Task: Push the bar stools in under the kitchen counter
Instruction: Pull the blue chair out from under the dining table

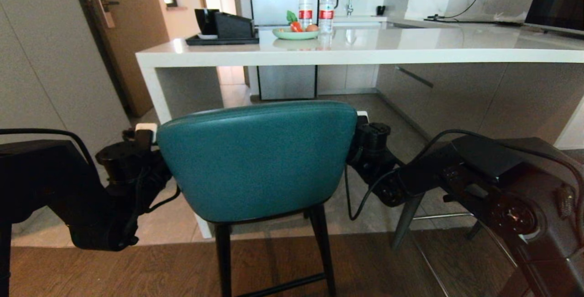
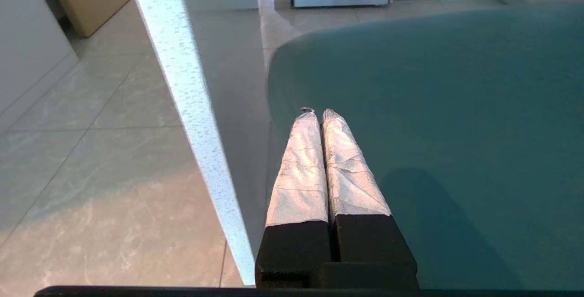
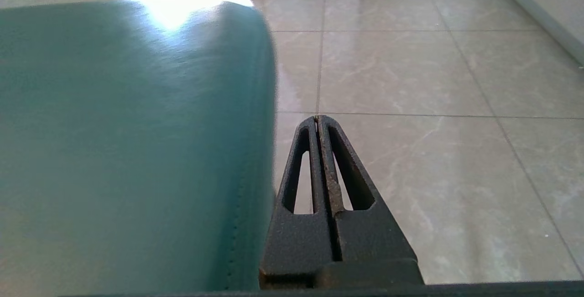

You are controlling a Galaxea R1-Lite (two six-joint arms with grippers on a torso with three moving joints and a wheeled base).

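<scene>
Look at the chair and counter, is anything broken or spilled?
Nothing looks broken or spilled. The teal stool stands upright, not yet under the counter. The left gripper and right gripper sit shut at its sides.

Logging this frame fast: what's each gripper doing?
Left gripper: closed, empty, beside the teal stool back.
Right gripper: closed, empty, at its other side.

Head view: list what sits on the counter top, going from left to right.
Black tray with dark containers → green plate of fruit → two water bottles → laptop at the far right.
</scene>
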